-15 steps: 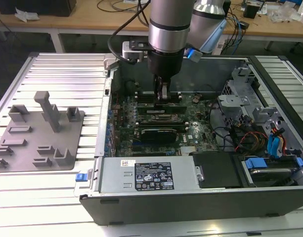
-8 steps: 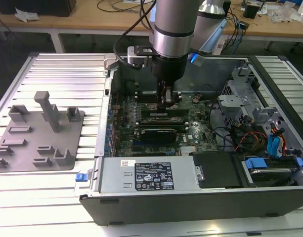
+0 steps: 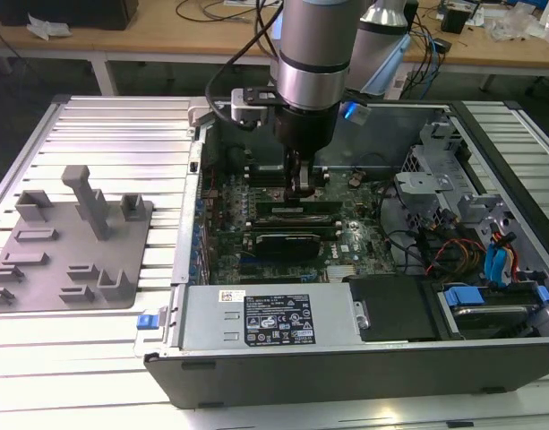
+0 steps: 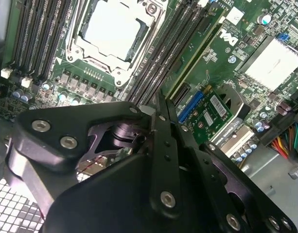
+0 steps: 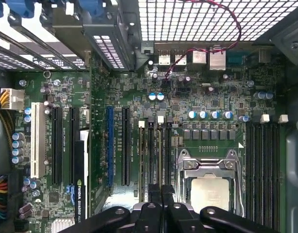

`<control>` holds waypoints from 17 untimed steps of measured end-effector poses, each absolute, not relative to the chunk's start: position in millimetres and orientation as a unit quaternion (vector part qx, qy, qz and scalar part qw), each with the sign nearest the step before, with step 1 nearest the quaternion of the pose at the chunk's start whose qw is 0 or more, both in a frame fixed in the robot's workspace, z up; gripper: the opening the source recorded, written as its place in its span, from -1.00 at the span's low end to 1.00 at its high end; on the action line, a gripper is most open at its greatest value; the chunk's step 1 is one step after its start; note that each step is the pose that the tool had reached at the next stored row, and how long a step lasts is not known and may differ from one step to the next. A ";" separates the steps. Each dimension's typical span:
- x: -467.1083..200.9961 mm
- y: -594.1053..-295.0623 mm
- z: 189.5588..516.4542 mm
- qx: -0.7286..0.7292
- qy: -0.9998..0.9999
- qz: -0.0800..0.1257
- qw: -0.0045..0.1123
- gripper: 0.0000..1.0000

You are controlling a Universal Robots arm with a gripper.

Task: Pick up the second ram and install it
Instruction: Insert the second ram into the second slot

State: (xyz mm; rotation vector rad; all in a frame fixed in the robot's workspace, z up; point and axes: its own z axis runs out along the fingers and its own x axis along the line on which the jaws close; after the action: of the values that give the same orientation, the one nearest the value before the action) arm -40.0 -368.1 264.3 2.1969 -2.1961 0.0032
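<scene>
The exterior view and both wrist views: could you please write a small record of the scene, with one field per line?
gripper: low inside the open computer case, jaws closed together
second ram: green stick running beside the CPU socket, its middle at the tips of the jaws
contact: cannot tell whether the jaws press on the stick, or whether it is fully seated
fixture blocks: grey, outside the case, at the exterior view's left

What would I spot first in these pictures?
You'd spot the big silver robot arm reaching into the open computer case, its black pincer down over the green motherboard. Beside the pincer shines a square silver processor socket.
</scene>
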 end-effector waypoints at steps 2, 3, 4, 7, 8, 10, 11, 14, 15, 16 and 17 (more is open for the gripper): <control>-40.1 -368.0 263.3 0.707 -0.707 0.001 0.017 -0.82; -40.5 -368.0 262.2 0.707 -0.707 0.001 0.018 -0.82; -40.7 -368.0 260.3 0.707 -0.707 0.001 0.018 -0.82; -40.8 -368.0 255.8 0.707 -0.707 0.001 0.017 -0.82; -40.8 -368.0 254.0 0.707 -0.707 0.000 0.017 -0.82; -40.8 -368.0 251.8 0.707 -0.707 0.000 0.017 -0.82; -40.8 -368.0 249.6 0.707 -0.707 -0.001 0.016 -0.82; -40.8 -368.2 247.2 0.707 -0.707 -0.001 0.015 -0.82; -40.9 -368.3 246.8 0.707 -0.707 -0.002 0.015 -0.82; -40.9 -368.3 246.5 0.707 -0.707 -0.002 0.015 -0.82; -41.1 -368.3 246.1 0.707 -0.707 -0.002 0.015 -0.82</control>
State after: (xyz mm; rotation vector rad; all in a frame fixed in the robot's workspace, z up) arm -41.1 -368.3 246.1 2.2013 -2.1999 -0.0057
